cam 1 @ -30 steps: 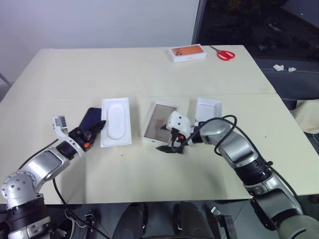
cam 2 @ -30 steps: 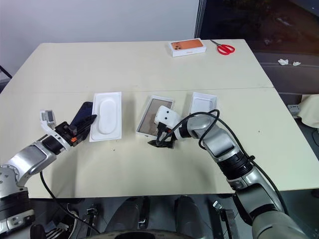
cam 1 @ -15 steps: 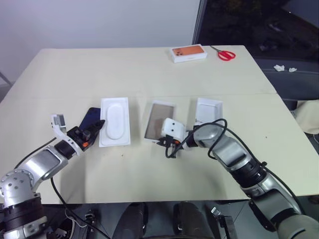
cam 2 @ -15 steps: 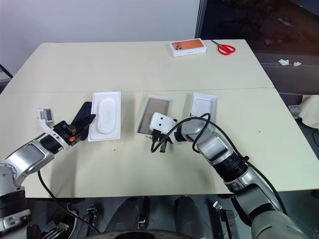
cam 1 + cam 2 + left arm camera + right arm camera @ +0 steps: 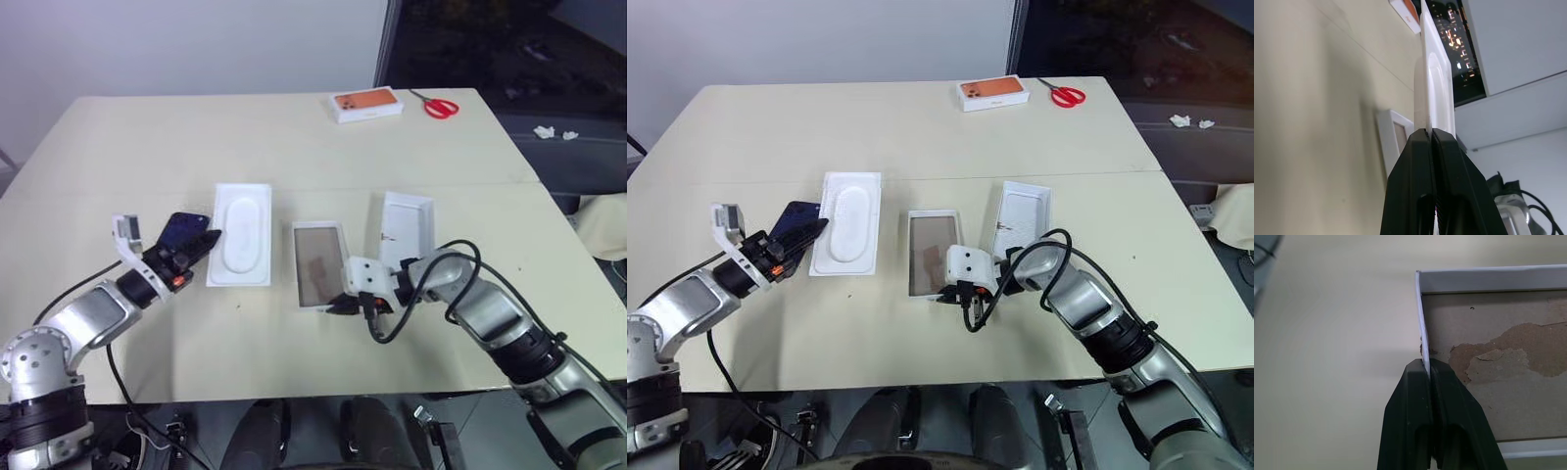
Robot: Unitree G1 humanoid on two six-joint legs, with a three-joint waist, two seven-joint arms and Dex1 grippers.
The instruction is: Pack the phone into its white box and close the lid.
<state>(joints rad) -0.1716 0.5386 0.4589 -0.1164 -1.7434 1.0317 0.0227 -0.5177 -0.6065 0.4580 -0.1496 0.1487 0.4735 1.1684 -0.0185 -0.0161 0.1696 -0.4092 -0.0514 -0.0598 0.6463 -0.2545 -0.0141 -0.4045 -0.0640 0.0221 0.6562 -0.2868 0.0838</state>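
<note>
white box [image 5: 318,264] turned, pulled nearer | right tool [image 5: 1426,366] clamps its wall | left tool [image 5: 201,241] pinches white tray's edge

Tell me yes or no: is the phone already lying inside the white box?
No. The white box shows its bare brown floor; the phone is elsewhere.

Both arms are built of rounded silver-grey metal segments joined by black bands and collars. Loose black cables loop outside each forearm; the right one curls in a wide loop beside the wrist. The left gripper [image 5: 203,242] has two slim black fingers on a black wrist block with a small orange-red mark, and a white bracket carrying a small grey module sticks up behind it. The right gripper [image 5: 340,307] has black fingers under a boxy white housing with two small dark round holes on its face.
</note>
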